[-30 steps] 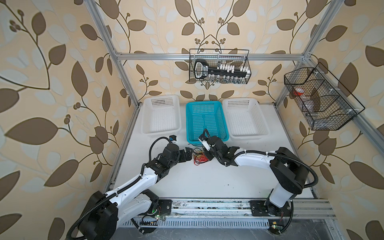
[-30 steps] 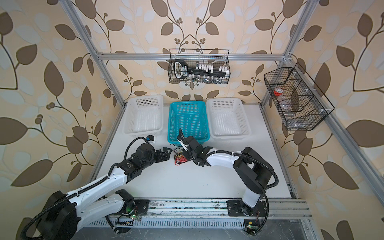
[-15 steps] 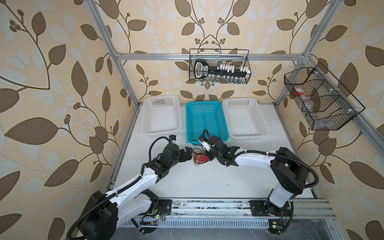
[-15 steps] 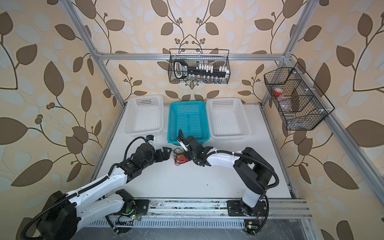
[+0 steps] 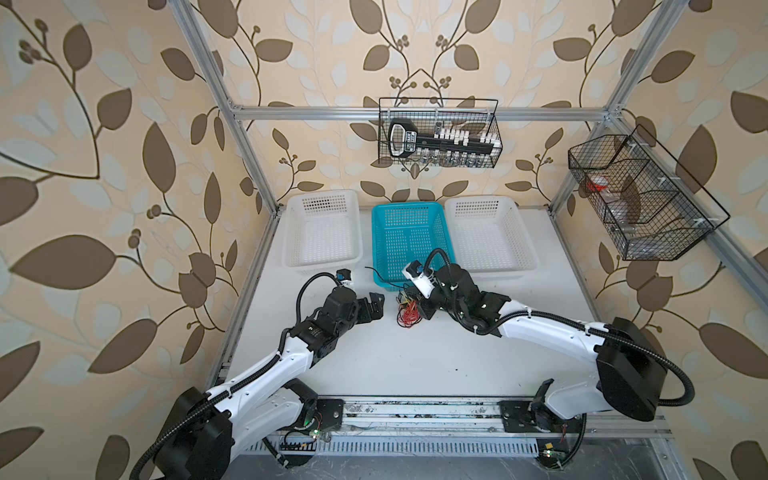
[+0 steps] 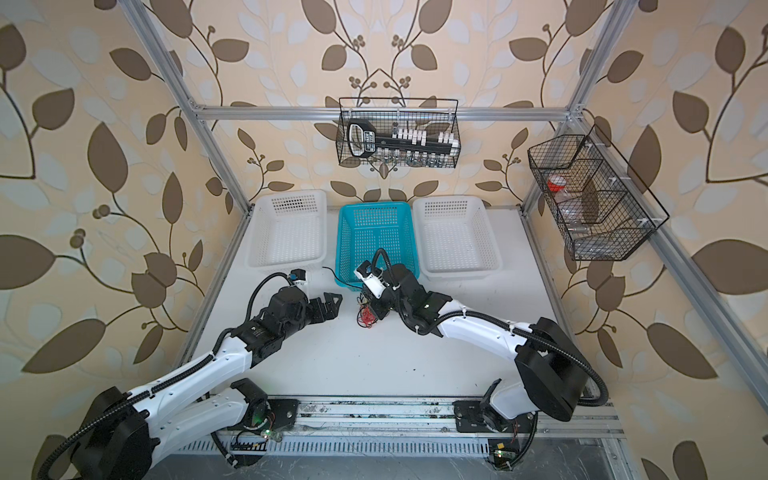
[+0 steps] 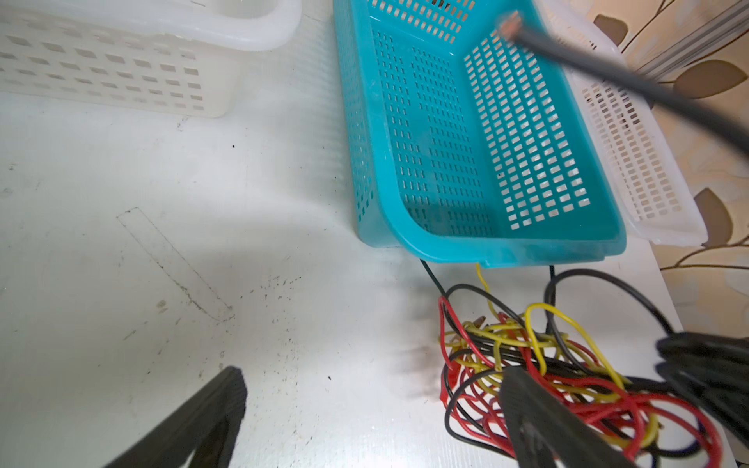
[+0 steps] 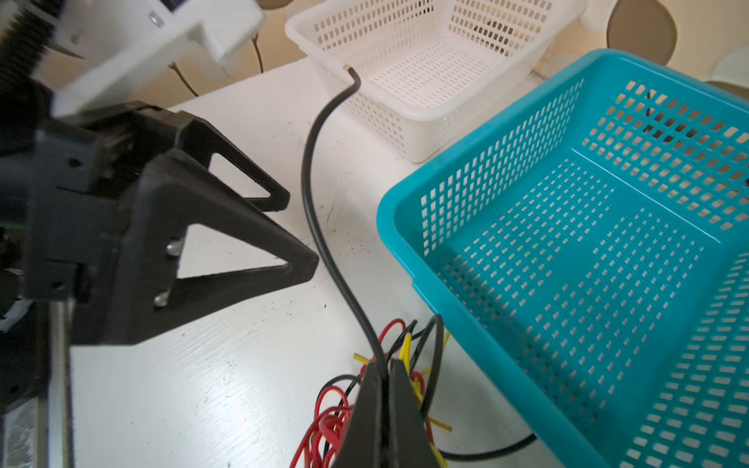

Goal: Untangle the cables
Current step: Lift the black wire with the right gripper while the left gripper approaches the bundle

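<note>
Black cable (image 8: 312,194), thin and glossy, now pinched by right gripper (image 8: 383,377) fingers, parted a second ago; left gripper (image 7: 373,377) fingers wide apart, empty, beside the cables (image 5: 409,313) tangled on tabletop (image 5: 415,361) before teal mesh basket (image 5: 409,241).

On the right wrist camera the frame edge cuts off the right fingers (image 8: 367,425), and they cover part of the cables (image 8: 330,425). From above, their tips are lost under the wrist, and the heap is too small for me to pick out single strands or clips. On the left wrist camera the left fingers (image 7: 210,417) and the heap run off the edge, some strands vanish under the blue basket (image 7: 498,251), and the black cable (image 7: 608,71) is blurred.
</note>
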`<state>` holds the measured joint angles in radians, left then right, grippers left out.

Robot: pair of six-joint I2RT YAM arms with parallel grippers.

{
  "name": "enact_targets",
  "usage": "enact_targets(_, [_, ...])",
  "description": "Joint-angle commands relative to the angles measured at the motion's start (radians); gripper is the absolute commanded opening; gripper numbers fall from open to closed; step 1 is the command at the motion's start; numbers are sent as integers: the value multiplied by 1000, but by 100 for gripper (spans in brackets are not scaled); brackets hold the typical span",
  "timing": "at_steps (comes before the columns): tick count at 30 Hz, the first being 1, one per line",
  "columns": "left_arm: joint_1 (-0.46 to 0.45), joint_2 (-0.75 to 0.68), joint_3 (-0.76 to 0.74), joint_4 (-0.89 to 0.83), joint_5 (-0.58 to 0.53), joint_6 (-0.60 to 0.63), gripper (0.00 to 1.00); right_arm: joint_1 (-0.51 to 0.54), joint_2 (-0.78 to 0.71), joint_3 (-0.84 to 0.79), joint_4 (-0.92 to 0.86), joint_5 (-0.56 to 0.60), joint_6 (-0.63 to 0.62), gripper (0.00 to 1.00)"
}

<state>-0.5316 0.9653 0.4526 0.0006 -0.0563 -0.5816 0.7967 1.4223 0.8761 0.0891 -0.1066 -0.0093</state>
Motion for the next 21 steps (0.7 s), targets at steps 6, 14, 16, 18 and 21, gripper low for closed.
enact_targets(6, [-11,-82,-32,130,179,66,99,-37,-117,-35,44,-145,156,0])
enact_targets(14, [-21,-35,24,133,404,113,99,-46,-164,-52,-7,-87,253,0])
enact_targets(16, [-35,-9,38,133,443,128,99,-48,-169,-60,-17,-65,273,0])
enact_targets(18, [-58,13,47,131,457,142,99,-53,-172,-71,-22,-62,284,0])
enact_targets(21, [-98,28,43,156,435,163,97,-57,-174,-94,-10,-61,294,0])
